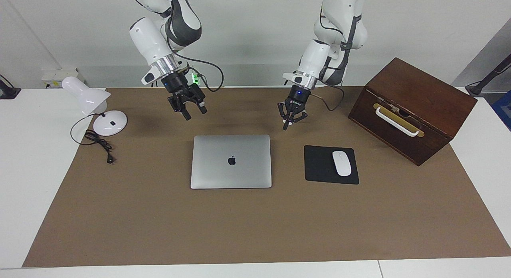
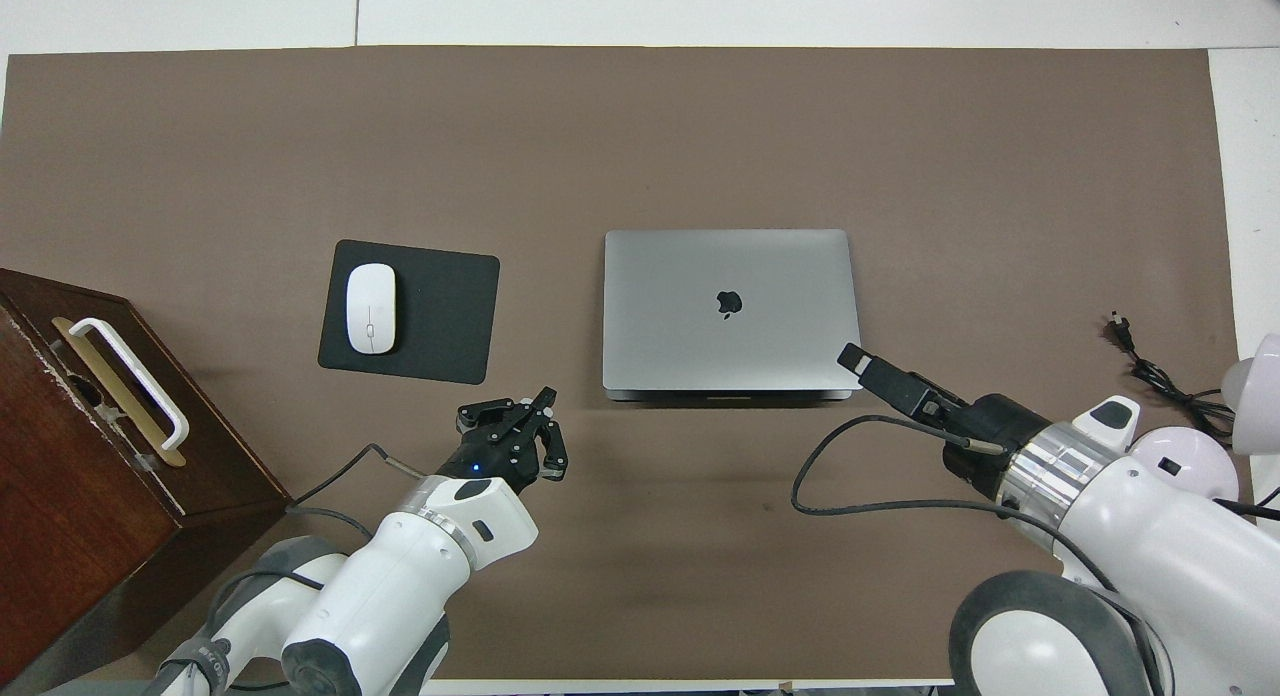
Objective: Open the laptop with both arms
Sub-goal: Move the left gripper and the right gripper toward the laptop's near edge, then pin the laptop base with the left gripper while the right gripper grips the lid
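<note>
The laptop [image 1: 231, 161] [image 2: 728, 310] lies closed and flat on the brown mat, silver lid up with the dark logo showing. My right gripper [image 1: 195, 113] [image 2: 855, 359] hangs open in the air over the mat, at the laptop's corner on the right arm's end beside the robots' edge. My left gripper [image 1: 285, 127] [image 2: 546, 396] is shut on nothing, fingertips together. It hovers over the mat between the laptop and the mouse pad. Neither gripper touches the laptop.
A black mouse pad [image 1: 319, 165] [image 2: 440, 316] with a white mouse [image 1: 341, 163] [image 2: 370, 307] lies beside the laptop. A brown wooden box [image 1: 411, 106] [image 2: 80, 446] stands at the left arm's end. A white lamp [image 1: 86, 95] [image 2: 1180, 461] and its cable [image 1: 98, 142] are at the right arm's end.
</note>
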